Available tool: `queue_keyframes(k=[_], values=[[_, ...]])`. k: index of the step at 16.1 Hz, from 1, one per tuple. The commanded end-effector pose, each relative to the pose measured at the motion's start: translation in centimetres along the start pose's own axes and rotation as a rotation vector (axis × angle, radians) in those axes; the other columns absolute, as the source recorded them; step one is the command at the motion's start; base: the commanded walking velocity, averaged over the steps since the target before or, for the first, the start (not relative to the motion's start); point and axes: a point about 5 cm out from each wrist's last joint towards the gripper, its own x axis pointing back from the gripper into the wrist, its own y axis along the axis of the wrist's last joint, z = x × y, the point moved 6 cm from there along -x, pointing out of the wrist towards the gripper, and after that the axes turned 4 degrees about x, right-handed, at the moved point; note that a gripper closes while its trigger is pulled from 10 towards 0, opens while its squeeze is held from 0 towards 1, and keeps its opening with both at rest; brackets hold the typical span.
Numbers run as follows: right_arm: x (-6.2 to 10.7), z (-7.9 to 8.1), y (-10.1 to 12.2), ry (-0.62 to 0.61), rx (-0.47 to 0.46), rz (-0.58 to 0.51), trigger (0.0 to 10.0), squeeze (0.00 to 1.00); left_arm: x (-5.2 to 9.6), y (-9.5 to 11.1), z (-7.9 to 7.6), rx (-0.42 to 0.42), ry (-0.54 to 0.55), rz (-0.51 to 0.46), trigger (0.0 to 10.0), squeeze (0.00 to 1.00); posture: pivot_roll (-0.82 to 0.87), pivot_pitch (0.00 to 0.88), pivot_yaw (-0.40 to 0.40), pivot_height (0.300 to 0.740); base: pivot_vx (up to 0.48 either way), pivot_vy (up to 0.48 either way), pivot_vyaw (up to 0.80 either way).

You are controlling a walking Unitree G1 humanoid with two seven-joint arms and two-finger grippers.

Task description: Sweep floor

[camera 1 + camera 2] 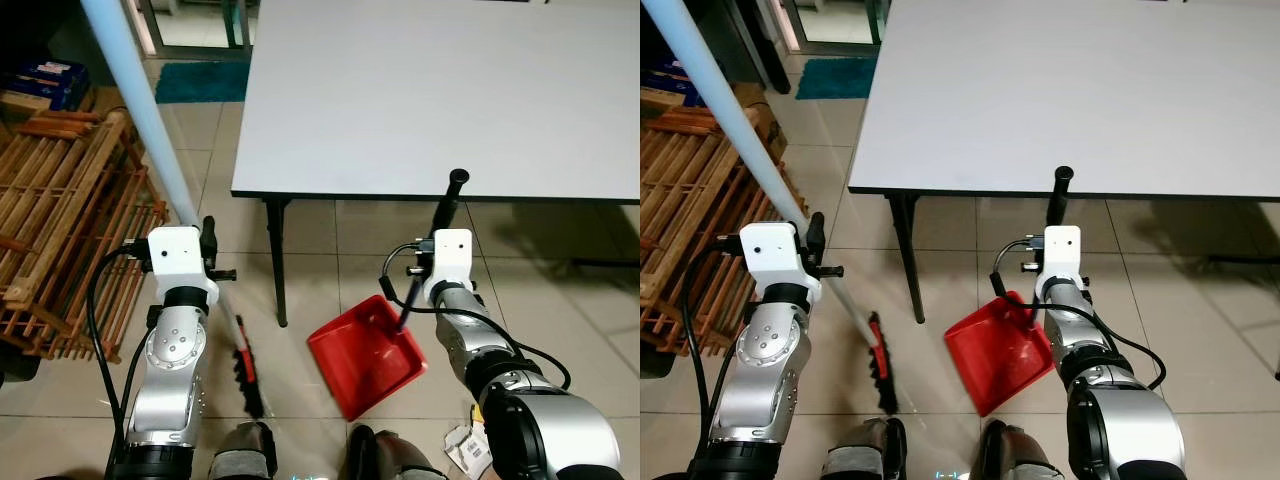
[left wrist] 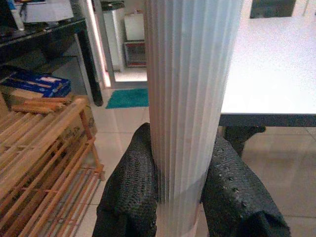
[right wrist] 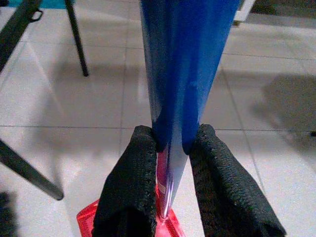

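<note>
Tiled floor [image 1: 330, 235] is seen under a white table [image 1: 440, 90], with a wooden rack [image 1: 60, 220] at far left. The broom [image 1: 150, 120] is pinched by the left gripper [image 2: 190, 190], its red head [image 1: 247, 370] down on the tiles. Next, the red dustpan [image 1: 365, 355] is held by its handle in the clamped right gripper [image 3: 165, 185]. Crumpled paper [image 1: 462, 447] lies beside it, uncollected; the pan looks empty, so most sweeping is judged left.
</note>
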Motion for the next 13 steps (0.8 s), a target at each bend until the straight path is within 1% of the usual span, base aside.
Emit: queue_keyframes(k=[1,2,3,4,6,7,9,13], values=[[-0.2,-1.5,1.1,-0.060,-0.015,-0.042,10.0,0.00,-0.2,1.1,0.0,0.012,0.003,-0.050,10.0,0.00,0.09,0.118,-0.012,0.740,0.000,0.000,0.00],[-0.2,-2.5,1.0,-0.109,-0.026,-0.036,10.0,0.00,-0.3,1.1,0.4,0.010,0.013,-0.053,10.0,0.00,0.08,0.125,-0.006,0.740,0.000,0.000,0.00],[-0.2,-2.7,0.9,-0.119,-0.030,-0.031,10.0,0.00,-0.4,1.1,0.5,0.009,0.013,-0.052,10.0,0.00,0.08,0.127,-0.005,0.740,0.000,0.000,0.00],[-0.1,-2.7,0.7,-0.122,-0.031,-0.024,10.0,0.00,-0.4,1.0,0.5,0.008,0.008,-0.049,10.0,0.00,0.08,0.129,-0.001,0.740,0.000,0.000,0.00],[-0.1,-1.8,0.4,-0.093,-0.029,-0.013,10.0,0.00,-0.5,0.1,0.3,0.012,-0.012,-0.024,10.0,0.00,0.08,0.130,0.003,0.740,0.000,0.000,0.00],[0.0,-1.7,0.3,-0.096,-0.033,-0.008,10.0,0.00,-0.5,-0.3,0.3,0.006,-0.017,-0.012,10.0,0.00,0.08,0.129,0.009,0.740,0.000,0.000,0.00],[0.0,-1.6,0.1,-0.088,-0.021,-0.003,10.0,0.00,-0.7,-0.7,0.3,0.002,-0.030,-0.003,10.0,0.00,0.08,0.127,0.011,0.740,0.000,0.000,0.00],[0.0,-2.0,0.0,-0.101,-0.027,0.004,10.0,0.00,-1.0,-1.9,0.6,-0.009,-0.033,0.024,10.0,0.00,0.07,0.124,0.013,0.740,0.000,0.000,0.00]])
